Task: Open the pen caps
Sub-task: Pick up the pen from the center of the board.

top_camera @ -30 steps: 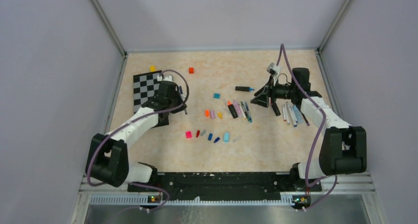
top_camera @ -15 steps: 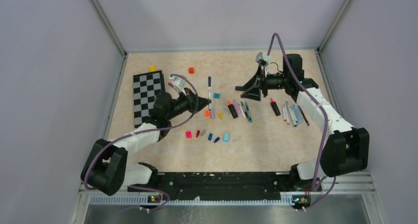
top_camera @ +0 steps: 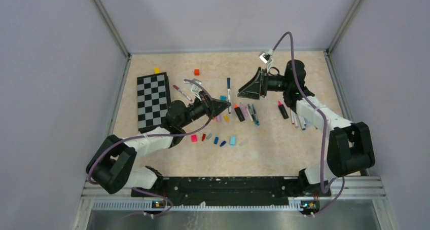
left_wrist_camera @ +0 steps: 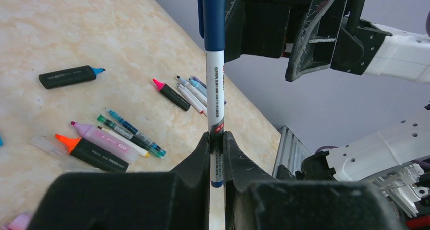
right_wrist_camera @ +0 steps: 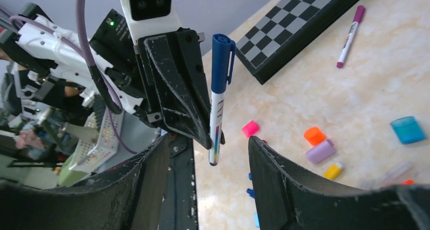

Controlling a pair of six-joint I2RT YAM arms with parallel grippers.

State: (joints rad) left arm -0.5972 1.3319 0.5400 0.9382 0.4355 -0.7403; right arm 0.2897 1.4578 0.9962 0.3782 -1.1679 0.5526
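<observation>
Loose caps (top_camera: 216, 140): pink, red, blue and light-blue ones scattered on the tabletop (top_camera: 263, 154) nearest the arm bases, at about 6 o'clock from the held pen

Opened pens (top_camera: 246, 112): a short row lying just beyond the caps, at about 4 o'clock from the held pen

Left end effector (left_wrist_camera: 216, 149): clamped on the lower barrel of the held pen, carrying it clear of the tabletop

Held pen (left_wrist_camera: 215, 103): white barrel, near mid-table, cap end pointing toward 12 o'clock

Blue cap (right_wrist_camera: 221, 63): on the far end of the held pen, clip showing, not yet pulled

Right end effector (right_wrist_camera: 208, 164): jaws spread and holding nothing; it faces in from 2 o'clock, close to the blue cap, though I cannot tell whether it touches

Risk, slip: the grip sits low on a slim barrel, so a hard tug may drag the whole pen out

Risk, miss: fingers closing on barrel instead of cap would pull nothing apart

Risk, fling: a cap that pops free suddenly could drop among the loose caps

Checkerboard (top_camera: 153, 99): off at 9 o'clock, with a purple-capped pen (top_camera: 181, 92) lying beside it
</observation>
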